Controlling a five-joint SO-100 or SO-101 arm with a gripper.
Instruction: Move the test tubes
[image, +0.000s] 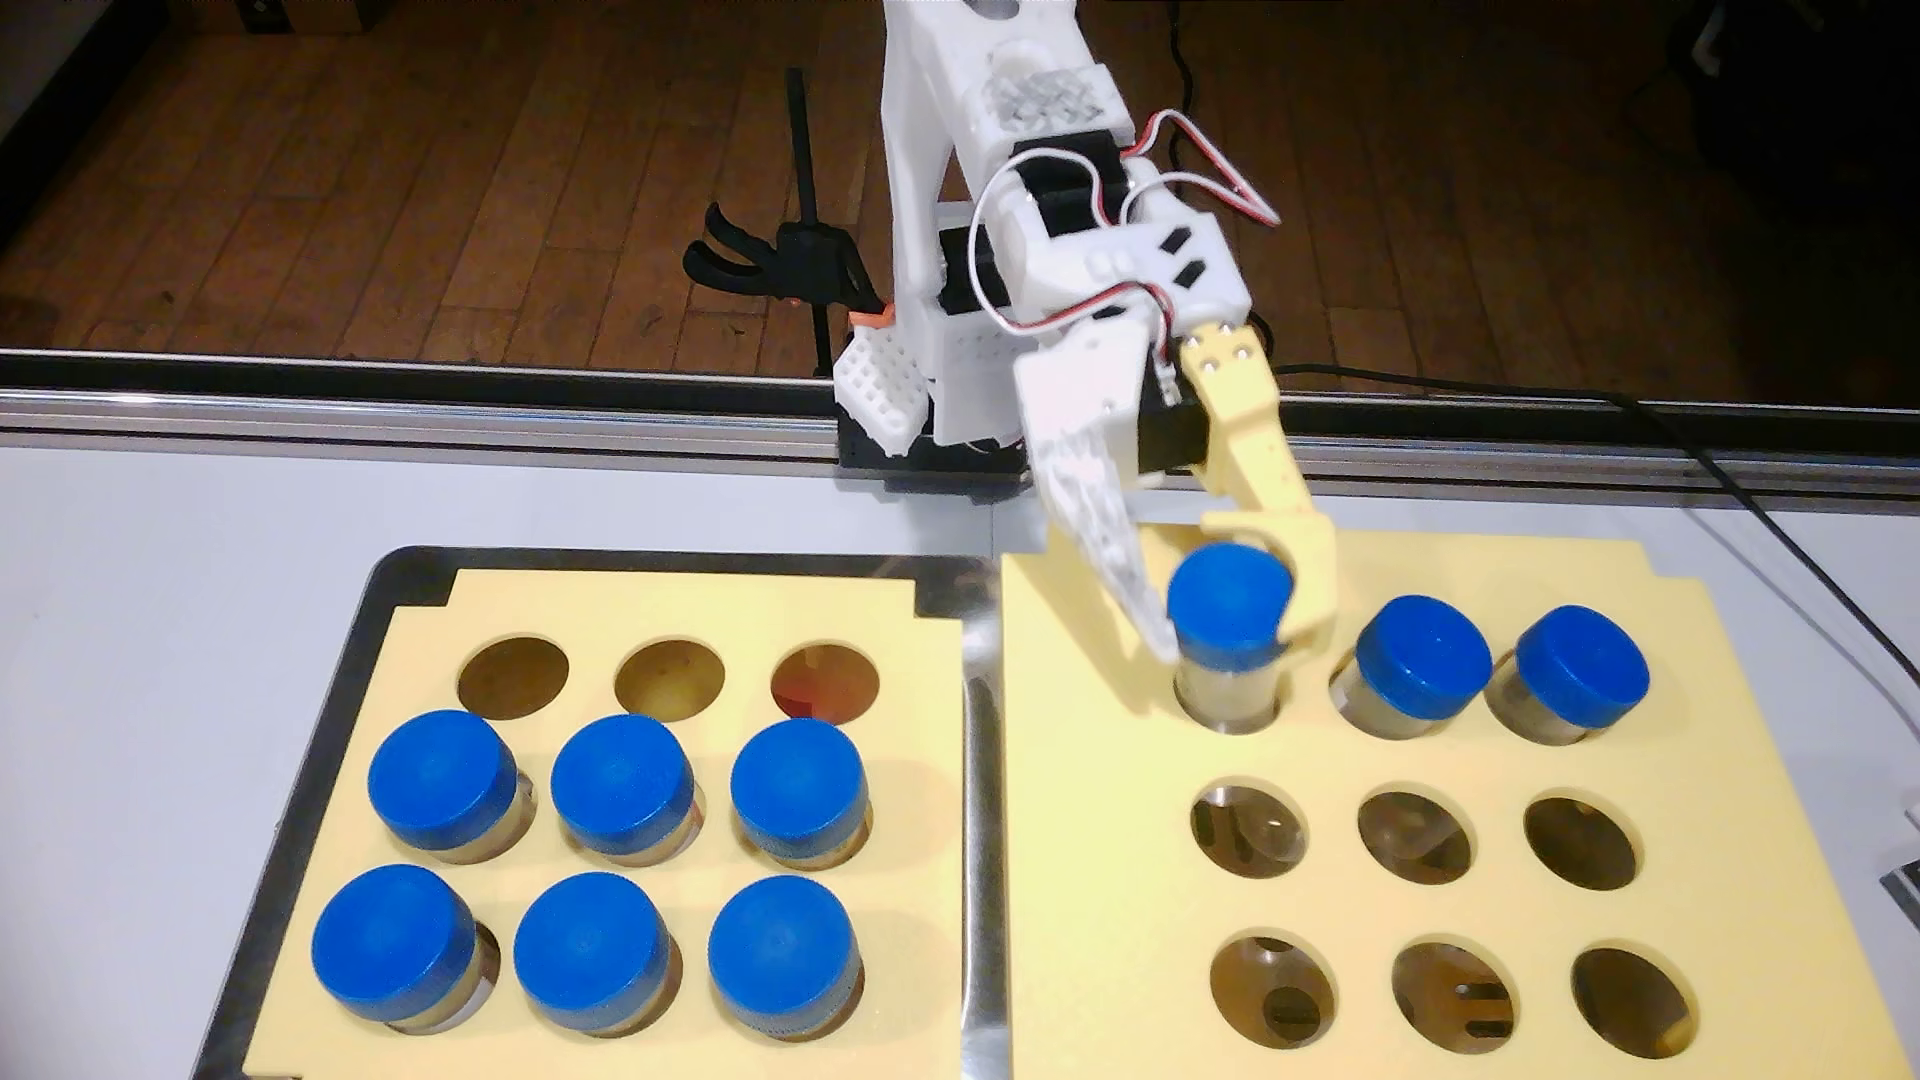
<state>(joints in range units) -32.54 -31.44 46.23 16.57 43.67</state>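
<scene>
Blue-capped test tube (1229, 613) seated in the right rack's (1122, 852) far-left hole.
The gripper (1231, 639) clamps its cap, white finger left, yellow finger right. Two tubes (1501, 665) stand just right; six (592, 862) fill the left rack (436, 633).

Claw (1231, 644) grips a blue-capped tube (1229, 608) seated in right rack (1122, 810).
</scene>
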